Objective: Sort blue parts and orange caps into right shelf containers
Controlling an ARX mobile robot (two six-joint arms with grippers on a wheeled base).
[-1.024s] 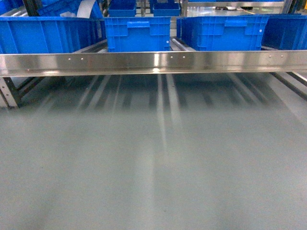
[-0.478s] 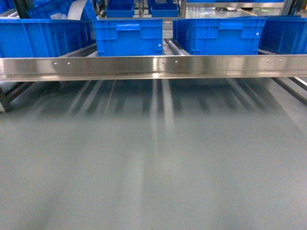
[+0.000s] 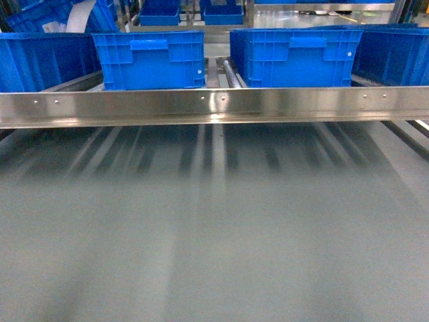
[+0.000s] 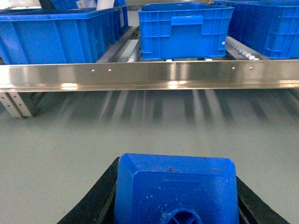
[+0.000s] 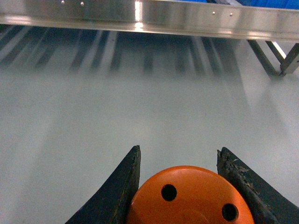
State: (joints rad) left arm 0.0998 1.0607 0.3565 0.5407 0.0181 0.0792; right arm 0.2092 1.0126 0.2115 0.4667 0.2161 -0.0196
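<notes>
In the left wrist view a blue part (image 4: 175, 186) fills the bottom edge, its round knob facing the camera. My left gripper (image 4: 176, 170) is shut on it, a black finger on each side. The right wrist view shows an orange cap (image 5: 196, 200) with small holes in its flat top, and my right gripper (image 5: 180, 151) is shut on it. Both hang over grey floor in front of a shelf. Open blue containers (image 3: 151, 60) (image 3: 295, 57) stand on the shelf behind a steel rail (image 3: 214, 104). Neither gripper shows in the head view.
More blue crates stand at the shelf's left (image 3: 40, 60) and right (image 3: 395, 54), with smaller ones behind (image 3: 159, 15). Roller tracks (image 3: 228, 70) run between the crates. A shelf leg (image 4: 16, 102) stands at the left of the left wrist view, and a brace (image 5: 280, 58) at the right of the right wrist view.
In the head view the crates have slid to the left and the steel rail sits lower in the frame. The floor below still shows soft reflections.
</notes>
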